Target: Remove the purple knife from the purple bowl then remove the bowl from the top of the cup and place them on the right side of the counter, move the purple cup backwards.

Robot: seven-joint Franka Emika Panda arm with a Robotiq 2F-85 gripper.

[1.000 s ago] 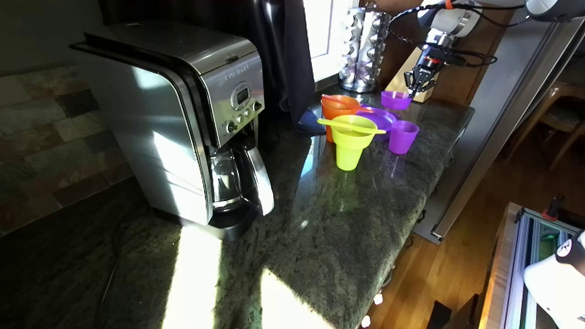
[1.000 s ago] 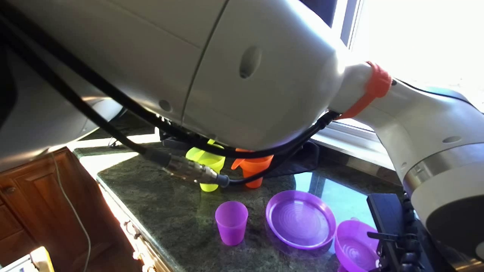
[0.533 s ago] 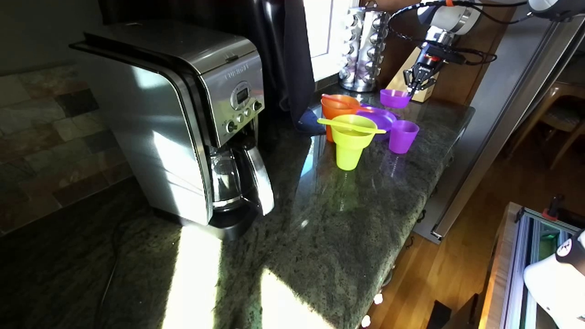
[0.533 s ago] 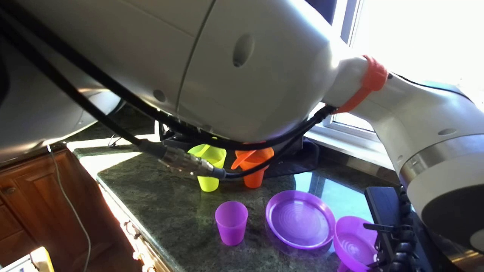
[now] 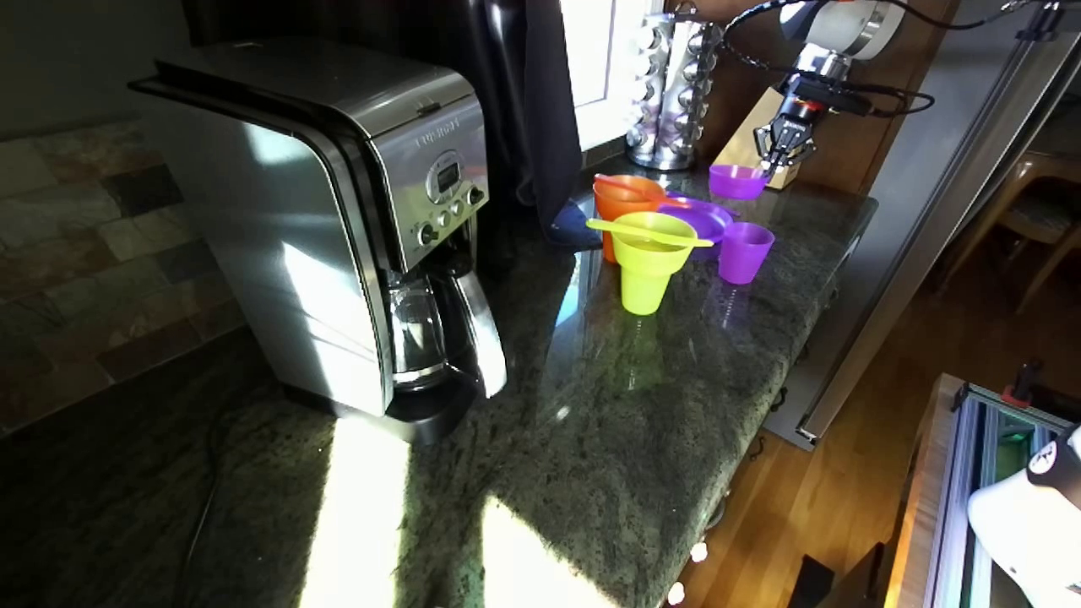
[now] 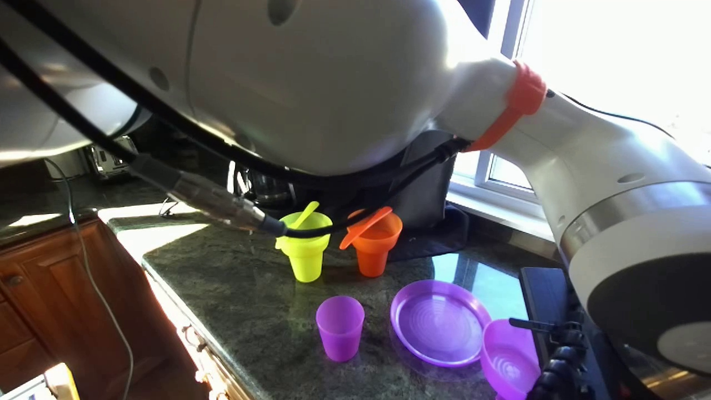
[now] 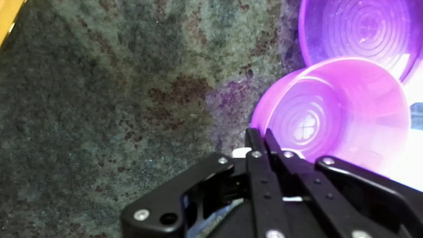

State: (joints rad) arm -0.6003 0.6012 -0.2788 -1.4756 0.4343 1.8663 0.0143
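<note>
My gripper is shut on the rim of the purple bowl, one finger inside and one outside the wall. In one exterior view the gripper is at the side of the bowl; the bowl is partly covered by the gripper and arm. I cannot tell whether the bowl touches the counter. The purple cup stands upright on the counter, apart from the bowl; it also shows in an exterior view. I cannot make out the purple knife; nothing shows inside the bowl.
A purple plate lies between cup and bowl. A yellow-green cup with bowl and an orange one stand farther off, each with a utensil on top. A coffee maker, silver racks and a wooden block stand around the counter.
The gripper and the purple bowl have shifted slightly together, rightward in one exterior view; the bowl has shifted leftward in the other exterior view. The arm has moved. The cup and plate have stayed put.
</note>
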